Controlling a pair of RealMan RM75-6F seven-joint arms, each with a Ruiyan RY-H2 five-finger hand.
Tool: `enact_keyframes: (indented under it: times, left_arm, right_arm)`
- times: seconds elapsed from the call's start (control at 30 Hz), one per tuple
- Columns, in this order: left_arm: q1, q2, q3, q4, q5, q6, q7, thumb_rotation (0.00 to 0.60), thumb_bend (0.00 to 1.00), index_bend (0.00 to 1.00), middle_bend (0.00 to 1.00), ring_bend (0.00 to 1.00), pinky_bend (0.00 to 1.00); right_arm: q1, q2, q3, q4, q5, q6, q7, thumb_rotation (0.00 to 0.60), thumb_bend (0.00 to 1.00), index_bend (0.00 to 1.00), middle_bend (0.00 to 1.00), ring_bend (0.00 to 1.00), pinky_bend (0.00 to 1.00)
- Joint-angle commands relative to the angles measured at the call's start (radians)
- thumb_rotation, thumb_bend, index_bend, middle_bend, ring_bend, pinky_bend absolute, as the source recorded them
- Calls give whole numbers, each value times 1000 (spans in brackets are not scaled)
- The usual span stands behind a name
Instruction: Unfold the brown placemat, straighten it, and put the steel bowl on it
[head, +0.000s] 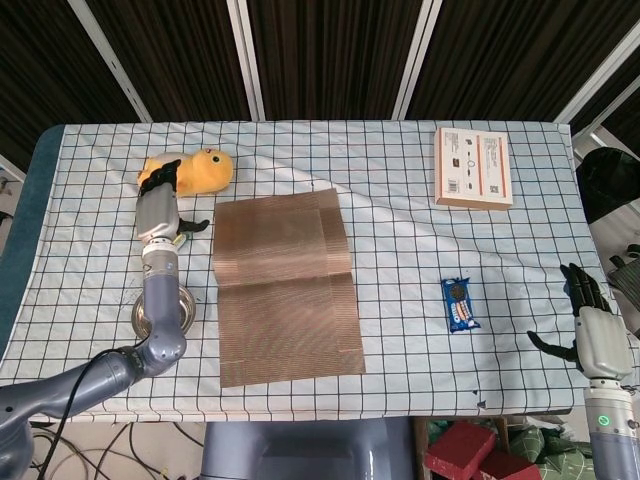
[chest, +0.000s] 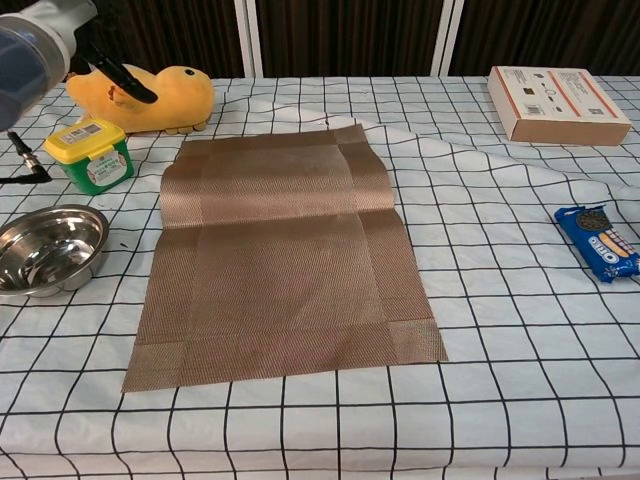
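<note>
1. The unfolding step looks done: the brown placemat (head: 285, 287) lies opened flat on the bench (head: 400, 200), just to the right of the left robot hand (head: 157, 210), with a crease across its middle.
2. The left robot hand hovers released, fingers apart, grasping nothing, near the yellow plush toy (head: 190, 170).
3. The right robot hand (head: 592, 330) is empty and spread, well apart at the bench's right edge.
4. The steel bowl (chest: 45, 250) sits below the left robot hand, just beside the placemat.
5. Next, I judge, comes smoothing the slightly skewed mat, then lifting the bowl onto it.
</note>
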Motion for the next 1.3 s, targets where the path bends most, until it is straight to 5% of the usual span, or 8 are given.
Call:
enact_keyframes:
  times: [0.03, 0.43, 0.83, 1.3]
  left_arm:
    - [60, 75, 52, -92, 56, 7, -35, 600, 86, 74, 56, 0, 61]
    - [367, 409, 334, -477, 429, 167, -159, 600, 37, 61, 48, 0, 33]
    - [636, 600, 538, -580, 669, 352, -412, 600, 36, 55, 46, 0, 34]
    - [652, 604, 530, -525, 708, 325, -505, 600, 37, 53, 47, 0, 34]
  right_arm:
    - [0, -1, -1, 1, -2, 1, -3, 600, 110, 0, 0, 4, 157]
    - [1, -6, -7, 8, -15, 11, -28, 600, 101, 0, 0, 4, 157]
    - [2, -14, -18, 12, -38, 27, -74, 600, 54, 0, 0, 5, 157]
    - [52, -7, -85, -59, -204, -9, -201, 600, 14, 0, 0, 5, 157]
